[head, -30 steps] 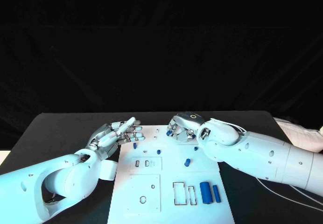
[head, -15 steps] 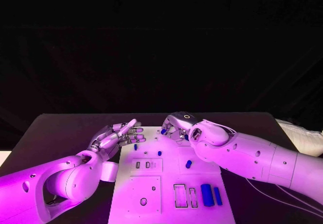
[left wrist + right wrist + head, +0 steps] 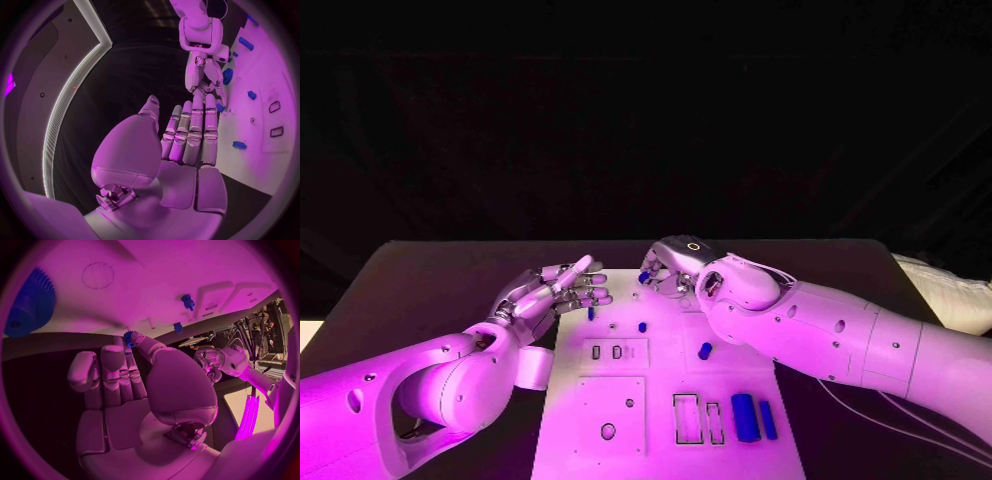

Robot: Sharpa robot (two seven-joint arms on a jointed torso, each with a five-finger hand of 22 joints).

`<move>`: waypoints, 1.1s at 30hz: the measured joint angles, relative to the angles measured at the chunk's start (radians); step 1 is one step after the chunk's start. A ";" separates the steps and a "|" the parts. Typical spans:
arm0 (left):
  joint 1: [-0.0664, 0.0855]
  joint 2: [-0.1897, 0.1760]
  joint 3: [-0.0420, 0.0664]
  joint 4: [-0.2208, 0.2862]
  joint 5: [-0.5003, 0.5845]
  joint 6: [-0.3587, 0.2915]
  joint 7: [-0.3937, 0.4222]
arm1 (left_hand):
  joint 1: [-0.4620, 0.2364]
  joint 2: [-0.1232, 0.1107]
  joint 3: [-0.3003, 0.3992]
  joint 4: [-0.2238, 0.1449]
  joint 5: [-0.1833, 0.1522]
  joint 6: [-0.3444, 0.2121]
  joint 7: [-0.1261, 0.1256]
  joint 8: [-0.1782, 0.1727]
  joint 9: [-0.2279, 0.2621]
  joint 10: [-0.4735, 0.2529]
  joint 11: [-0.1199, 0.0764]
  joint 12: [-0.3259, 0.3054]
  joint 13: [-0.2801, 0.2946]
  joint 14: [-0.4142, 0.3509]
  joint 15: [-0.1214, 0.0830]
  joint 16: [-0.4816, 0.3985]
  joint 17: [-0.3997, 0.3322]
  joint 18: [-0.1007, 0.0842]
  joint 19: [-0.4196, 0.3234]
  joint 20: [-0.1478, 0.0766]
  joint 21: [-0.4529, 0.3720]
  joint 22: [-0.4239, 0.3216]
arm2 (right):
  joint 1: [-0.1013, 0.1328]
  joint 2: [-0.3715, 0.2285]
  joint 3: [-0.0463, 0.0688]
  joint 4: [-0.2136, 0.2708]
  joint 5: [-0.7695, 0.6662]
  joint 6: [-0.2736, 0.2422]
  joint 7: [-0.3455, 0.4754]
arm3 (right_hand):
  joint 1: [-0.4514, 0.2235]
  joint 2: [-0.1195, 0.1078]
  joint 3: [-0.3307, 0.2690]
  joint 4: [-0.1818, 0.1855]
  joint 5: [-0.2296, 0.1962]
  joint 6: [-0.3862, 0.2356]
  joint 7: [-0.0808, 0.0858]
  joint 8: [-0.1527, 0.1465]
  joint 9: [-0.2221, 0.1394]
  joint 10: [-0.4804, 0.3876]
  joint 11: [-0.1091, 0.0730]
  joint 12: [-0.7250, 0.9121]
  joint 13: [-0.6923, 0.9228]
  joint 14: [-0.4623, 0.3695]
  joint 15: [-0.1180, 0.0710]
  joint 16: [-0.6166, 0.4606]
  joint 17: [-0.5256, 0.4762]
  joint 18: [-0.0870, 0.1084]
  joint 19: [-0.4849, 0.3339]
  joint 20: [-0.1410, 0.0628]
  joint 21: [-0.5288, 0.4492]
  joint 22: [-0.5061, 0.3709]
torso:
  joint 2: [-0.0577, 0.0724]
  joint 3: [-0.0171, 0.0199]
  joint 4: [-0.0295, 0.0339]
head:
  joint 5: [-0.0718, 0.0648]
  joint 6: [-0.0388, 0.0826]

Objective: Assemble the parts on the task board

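Parts lie scattered on the white task board (image 3: 661, 400) in the middle of the black table. At its far edge the right hand (image 3: 672, 272) pinches a small blue gear (image 3: 129, 336). Beside the board, the left hand (image 3: 557, 290) hovers with fingers straight, holding nothing.

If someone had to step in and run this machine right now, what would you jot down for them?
Left hand: holds nothing, fingers straight and together, at the far left corner of the board.
Right hand: at the board's far edge, pinching a small blue gear at its fingertips.
Parts: a big blue gear lies on the board near the right hand; small pegs dot the far half; two blue bars lie near the near right corner, beside empty rectangular slots.
Done: cannot tell if anything is seated.
Left: place the held gear, then the remaining parts, including the bars.
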 measured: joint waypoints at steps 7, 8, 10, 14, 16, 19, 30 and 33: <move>0.000 0.000 0.000 0.000 0.000 0.000 -0.001 | 0.000 0.000 0.000 0.000 0.000 0.000 0.000 0.000 0.000 0.000 0.000 0.000 0.000 0.000 0.000 0.000 0.000 0.000 0.000 0.000 0.000 0.000 | 0.002 0.005 0.000 -0.002 -0.004 -0.002 -0.008 | 0.000 0.000 0.000 0.000 0.000 -0.003 0.000 -0.001 0.001 0.000 0.000 0.000 0.000 0.000 0.000 0.000 -0.001 0.000 0.000 0.000 0.000 0.000 | 0.001 -0.0005 0.0001 | 0.003 -0.001; 0.000 0.000 0.000 0.000 0.000 0.000 -0.002 | 0.000 0.000 0.000 0.000 0.000 0.000 0.000 0.000 0.000 0.000 0.000 0.000 0.000 0.000 0.000 0.000 0.000 0.000 0.000 0.000 0.000 0.000 | 0.002 0.007 0.000 -0.003 -0.004 -0.002 -0.009 | 0.000 0.000 0.000 0.000 0.000 -0.003 0.000 -0.001 0.001 0.000 0.000 0.000 0.000 0.000 0.000 0.000 -0.001 0.000 0.000 0.000 0.000 0.000 | 0.002 -0.0006 0.0001 | 0.003 -0.001; 0.000 0.000 0.000 0.000 0.001 0.000 -0.002 | 0.000 0.000 0.000 0.000 0.000 0.000 0.000 0.000 0.000 0.000 0.000 0.000 0.000 0.000 0.000 0.000 0.000 0.000 0.000 0.000 0.000 0.000 | 0.003 0.011 0.000 -0.006 -0.005 -0.002 -0.010 | 0.000 0.000 0.000 0.005 -0.001 -0.003 0.000 -0.002 0.001 0.000 0.000 0.000 0.000 0.000 0.000 0.000 -0.001 0.000 0.000 0.000 0.000 0.001 | 0.002 -0.0007 0.0002 | 0.003 0.000; 0.000 0.000 0.000 0.000 0.001 0.000 -0.003 | 0.000 0.000 0.000 0.000 0.000 0.000 0.000 0.000 0.000 0.000 0.000 0.000 0.000 0.000 0.000 0.000 0.000 0.000 0.000 0.000 0.000 0.000 | 0.003 0.019 0.000 -0.014 -0.006 0.001 -0.013 | -0.005 -0.005 0.000 0.005 0.003 -0.003 0.000 -0.004 0.001 0.000 0.000 0.000 0.000 0.000 0.000 0.000 -0.001 0.000 0.000 0.000 0.004 0.001 | 0.003 -0.0008 0.0005 | 0.003 0.000; 0.000 0.000 0.000 0.000 0.001 0.000 -0.003 | 0.000 0.000 0.000 0.000 0.000 0.000 0.000 0.000 0.000 0.000 0.000 0.000 0.000 0.000 0.000 0.000 0.000 0.000 0.000 0.000 0.000 0.000 | 0.003 0.023 -0.001 -0.018 -0.006 0.003 -0.014 | -0.005 -0.005 0.000 0.005 0.003 -0.003 0.000 -0.004 0.002 0.000 0.000 0.000 0.000 0.000 0.000 0.000 -0.001 0.000 0.000 0.000 0.004 0.001 | 0.004 -0.0009 0.0006 | 0.003 -0.001; 0.000 0.000 0.000 0.000 0.001 0.000 -0.003 | 0.000 0.000 0.000 0.000 0.000 0.000 0.000 0.000 0.000 0.000 0.000 0.000 0.000 0.000 0.000 0.000 0.001 0.000 0.000 0.000 0.000 0.000 | 0.003 0.028 -0.001 -0.024 -0.007 0.007 -0.015 | -0.005 -0.005 0.000 0.005 0.003 -0.004 0.000 -0.004 0.002 -0.004 0.004 0.000 0.000 0.000 0.000 0.000 -0.001 0.000 0.000 0.000 0.004 0.002 | 0.005 -0.0012 0.0006 | 0.004 -0.003; 0.000 0.005 0.000 -0.001 0.001 0.000 -0.006 | 0.000 0.000 -0.001 -0.007 0.000 0.000 0.000 0.000 0.000 0.000 0.000 0.000 0.000 0.000 0.000 0.000 0.002 0.000 0.000 0.000 0.000 -0.001 | 0.003 0.038 -0.002 -0.038 -0.007 0.017 -0.020 | -0.012 -0.023 -0.002 0.019 0.003 -0.010 0.003 -0.005 0.002 -0.014 0.013 0.000 0.000 -0.002 0.002 0.003 -0.014 0.000 -0.005 0.005 0.003 -0.007 | 0.006 -0.0014 -0.0006 | 0.006 -0.001; 0.000 0.005 0.000 -0.001 0.001 0.000 -0.007 | 0.000 0.000 -0.001 -0.007 0.000 0.000 0.000 0.000 0.000 0.000 0.000 0.000 0.000 0.000 0.000 0.000 0.002 0.000 0.000 0.000 0.000 -0.001 | 0.003 0.037 -0.002 -0.041 -0.007 0.015 -0.025 | -0.020 -0.067 -0.018 0.041 -0.006 -0.079 0.029 -0.001 -0.012 -0.077 0.030 0.000 0.000 -0.039 0.019 -0.072 -0.122 0.000 -0.072 0.020 -0.045 -0.106 | 0.007 -0.0015 -0.0013 | 0.006 -0.002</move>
